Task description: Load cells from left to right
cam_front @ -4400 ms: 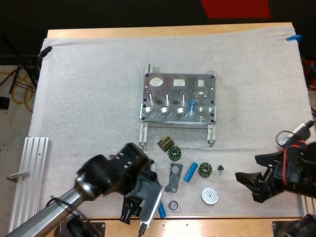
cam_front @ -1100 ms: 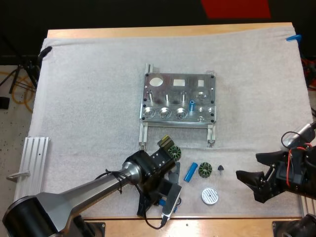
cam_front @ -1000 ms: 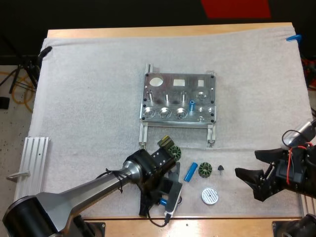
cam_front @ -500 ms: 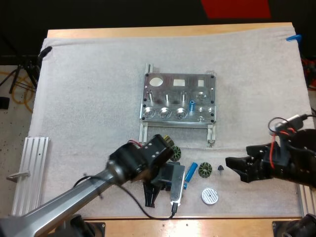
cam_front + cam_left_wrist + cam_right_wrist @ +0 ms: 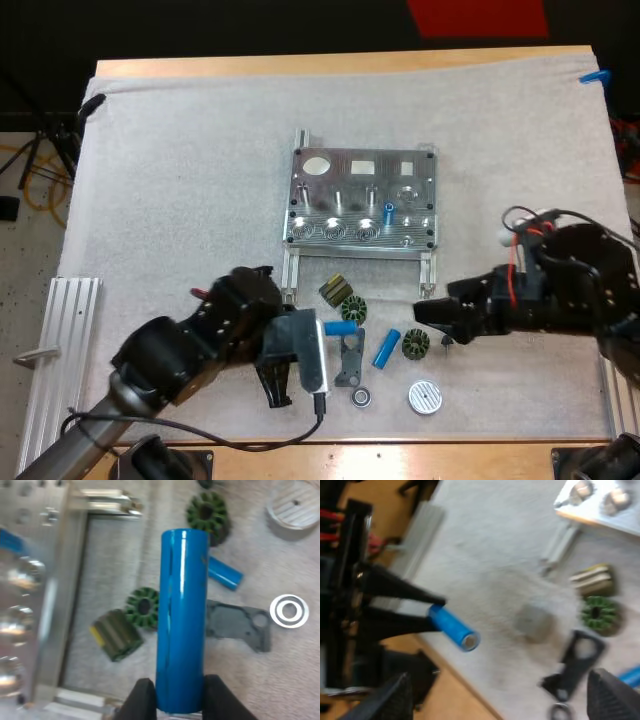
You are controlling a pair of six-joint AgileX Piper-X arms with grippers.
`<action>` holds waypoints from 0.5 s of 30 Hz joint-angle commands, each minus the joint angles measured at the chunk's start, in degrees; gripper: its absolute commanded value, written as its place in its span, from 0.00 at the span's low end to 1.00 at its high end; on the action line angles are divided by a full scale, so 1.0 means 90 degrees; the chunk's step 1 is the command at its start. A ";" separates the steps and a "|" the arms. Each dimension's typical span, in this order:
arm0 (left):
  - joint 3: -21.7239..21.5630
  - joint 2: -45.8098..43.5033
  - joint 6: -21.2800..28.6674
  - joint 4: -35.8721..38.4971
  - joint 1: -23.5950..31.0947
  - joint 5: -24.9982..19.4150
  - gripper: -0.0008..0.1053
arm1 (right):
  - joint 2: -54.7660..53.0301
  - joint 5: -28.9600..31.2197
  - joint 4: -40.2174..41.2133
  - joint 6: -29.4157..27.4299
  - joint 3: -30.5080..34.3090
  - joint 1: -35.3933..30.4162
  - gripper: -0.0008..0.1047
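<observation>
My left gripper (image 5: 318,332) is shut on a bright blue cylinder (image 5: 340,327), held off the mat just in front of the metal fixture (image 5: 330,172). In the left wrist view the blue cylinder (image 5: 183,620) stands between my fingers (image 5: 144,701), over a green toothed ring (image 5: 144,607) and a dark block (image 5: 116,636). One blue cylinder (image 5: 389,212) stands in the fixture. Another blue cylinder (image 5: 386,347) lies loose on the mat. My right gripper (image 5: 428,316) is open, high above a green ring (image 5: 416,344). In the right wrist view the held blue cylinder (image 5: 454,627) shows.
A dark flat plate (image 5: 350,360), a small bearing (image 5: 361,397), a round silver disc (image 5: 424,397), a second green ring (image 5: 353,311) and a dark block (image 5: 337,290) lie in front of the fixture. An aluminium rail (image 5: 60,340) lies at the mat's left edge.
My left gripper took the blue cylinder from near the mat's front edge and lifted it toward the fixture. My right arm moved left toward the loose parts.
</observation>
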 commanded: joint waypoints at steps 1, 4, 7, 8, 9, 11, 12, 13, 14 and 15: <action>-0.0041 -0.0142 -0.0093 -0.0206 0.0116 0.0001 0.01 | 0.0177 -0.0596 -0.0369 0.0110 -0.0015 0.0003 0.67; -0.0041 -0.0280 -0.0164 -0.0439 0.0301 0.0331 0.01 | 0.0532 -0.1235 -0.0882 0.0392 -0.0015 0.0003 0.67; -0.0041 -0.0315 -0.0381 -0.0685 0.0386 0.0530 0.01 | 0.0818 -0.1562 -0.1302 0.0598 -0.0015 0.0003 0.67; -0.0041 -0.0311 -0.0381 -0.0723 0.0384 0.0544 0.01 | 0.0874 -0.1612 -0.1370 0.0643 -0.0015 0.0003 0.67; -0.0041 -0.0311 -0.0380 -0.0777 0.0383 0.0544 0.01 | 0.0958 -0.1672 -0.1498 0.0717 -0.0015 0.0003 0.67; -0.0041 -0.0311 -0.0380 -0.0862 0.0383 0.0544 0.01 | 0.1097 -0.1818 -0.1621 0.0739 -0.0015 0.0003 0.67; -0.0041 -0.0311 -0.0408 -0.0937 0.0383 0.0544 0.01 | 0.1182 -0.1863 -0.1675 0.0782 -0.0015 0.0003 0.67; -0.0041 -0.0311 -0.0453 -0.1032 0.0383 0.0544 0.01 | 0.1259 -0.1923 -0.1739 0.0816 -0.0015 0.0003 0.67; -0.0041 -0.0311 -0.0472 -0.1065 0.0383 0.0544 0.01 | 0.1286 -0.1945 -0.1769 0.0827 -0.0015 0.0003 0.67; -0.0041 -0.0311 -0.0532 -0.1181 0.0383 0.0580 0.01 | 0.1362 -0.2011 -0.1828 0.0840 -0.0015 0.0026 0.67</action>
